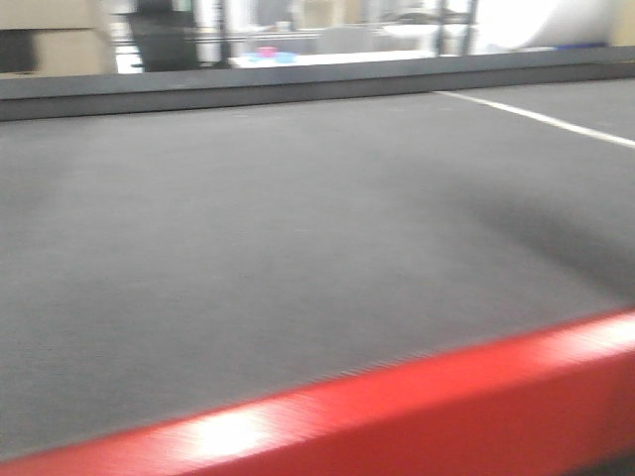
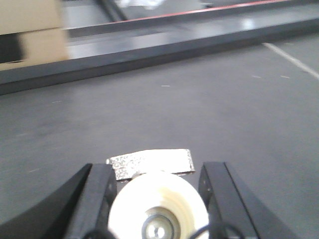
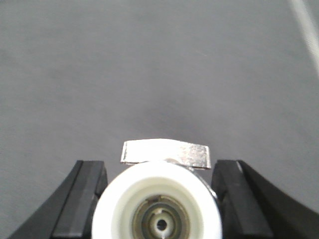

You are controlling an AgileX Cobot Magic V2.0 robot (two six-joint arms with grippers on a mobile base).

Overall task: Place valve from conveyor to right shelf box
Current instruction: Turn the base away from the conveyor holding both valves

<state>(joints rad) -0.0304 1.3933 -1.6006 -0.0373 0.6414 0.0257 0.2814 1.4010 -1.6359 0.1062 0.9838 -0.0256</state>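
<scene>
- Conveyor (image 1: 298, 258): wide dark grey belt fills the front view. A red edge (image 1: 397, 397) runs along the near side, a dark rail (image 1: 298, 84) along the far side, and a white line (image 1: 536, 117) crosses at far right. No loose valve shows on the belt in this view.
- Left gripper (image 2: 157, 168): the black fingers (image 2: 97, 194) are closed in against the sides of a round white part, listed here as the left-hand valve (image 2: 158, 199). Its bright metal handle (image 2: 149, 162) points away towards the far rail.
- Right gripper (image 3: 158, 164): the same arrangement, with the black fingers (image 3: 88, 191) pressed to either side of the right-hand valve (image 3: 155, 179). This is a white ring around a metal bore, topped by a silver wing handle (image 3: 164, 152).
- Position of the valves: each sits between its gripper's jaws over bare belt. Both are lifted off the belt.
- Shelf box: not identifiable in any view. A blurred tan shape (image 2: 30, 30) at far left of the left wrist view is too indistinct to name.
- Done, by judgement: the grasp stage, since a valve is secured in each gripper.
- Left to do, by judgement: carry to the right-side shelf, and release into the box. Only the lift has begun, as both wrist views show belt beneath the valves.
</scene>
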